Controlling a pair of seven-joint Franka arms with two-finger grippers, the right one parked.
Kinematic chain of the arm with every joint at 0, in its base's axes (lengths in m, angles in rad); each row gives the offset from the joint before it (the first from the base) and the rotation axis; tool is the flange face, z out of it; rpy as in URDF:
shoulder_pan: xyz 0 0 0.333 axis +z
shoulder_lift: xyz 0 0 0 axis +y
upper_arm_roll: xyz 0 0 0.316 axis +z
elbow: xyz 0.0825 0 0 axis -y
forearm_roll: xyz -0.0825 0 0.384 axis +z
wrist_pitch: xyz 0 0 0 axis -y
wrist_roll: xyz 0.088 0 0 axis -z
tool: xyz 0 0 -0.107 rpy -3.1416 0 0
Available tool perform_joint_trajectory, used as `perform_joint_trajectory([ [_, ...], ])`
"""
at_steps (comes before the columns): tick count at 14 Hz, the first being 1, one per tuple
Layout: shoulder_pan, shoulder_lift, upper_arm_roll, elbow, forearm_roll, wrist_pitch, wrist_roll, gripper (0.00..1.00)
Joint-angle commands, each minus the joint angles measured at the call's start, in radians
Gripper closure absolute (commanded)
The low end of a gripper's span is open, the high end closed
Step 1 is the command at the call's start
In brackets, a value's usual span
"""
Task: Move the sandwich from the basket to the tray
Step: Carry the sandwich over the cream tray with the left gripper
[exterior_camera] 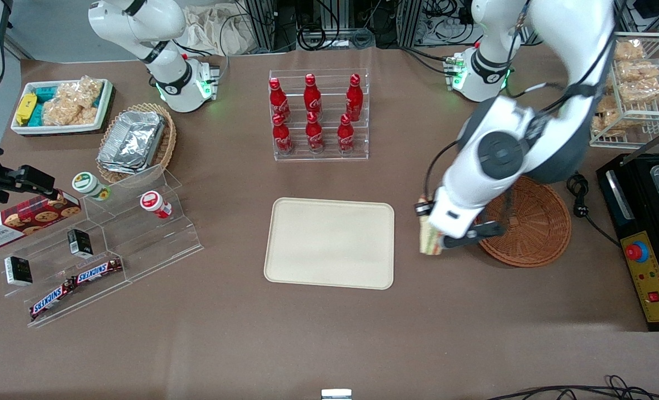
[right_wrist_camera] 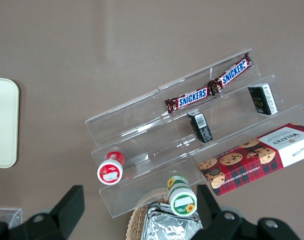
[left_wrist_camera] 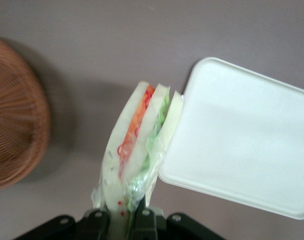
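Observation:
My left gripper (exterior_camera: 435, 240) is shut on the wrapped wedge sandwich (exterior_camera: 430, 239) and holds it above the bare table between the round reddish-brown basket (exterior_camera: 535, 222) and the cream tray (exterior_camera: 330, 242). In the left wrist view the sandwich (left_wrist_camera: 139, 145) hangs from the gripper (left_wrist_camera: 121, 220), with pale bread and orange and green layers showing. Its tip nears the corner of the tray (left_wrist_camera: 241, 135), and the basket (left_wrist_camera: 14, 115) lies apart from it. The basket looks empty.
A clear rack of red cola bottles (exterior_camera: 318, 114) stands farther from the front camera than the tray. Toward the parked arm's end are stepped acrylic racks (exterior_camera: 101, 244) with snacks and an oval basket with foil trays (exterior_camera: 135, 141). A black machine (exterior_camera: 649, 239) stands beside the round basket.

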Motion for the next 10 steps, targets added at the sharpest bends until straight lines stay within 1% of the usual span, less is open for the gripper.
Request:
perform_joint_trajectory([
  [1,-0.067,0.138,0.005,0.061,0.022,0.042,0.014,1.0],
  [3,-0.115,0.21,0.007,0.093,0.05,0.064,0.003,1.0],
  [6,-0.168,0.329,0.008,0.165,0.143,0.085,-0.087,1.0],
  [8,-0.175,0.36,0.008,0.174,0.194,0.087,-0.124,1.0],
  [9,-0.175,0.362,0.008,0.18,0.194,0.091,-0.126,0.94],
  [10,-0.173,0.364,0.008,0.19,0.191,0.103,-0.129,0.73],
])
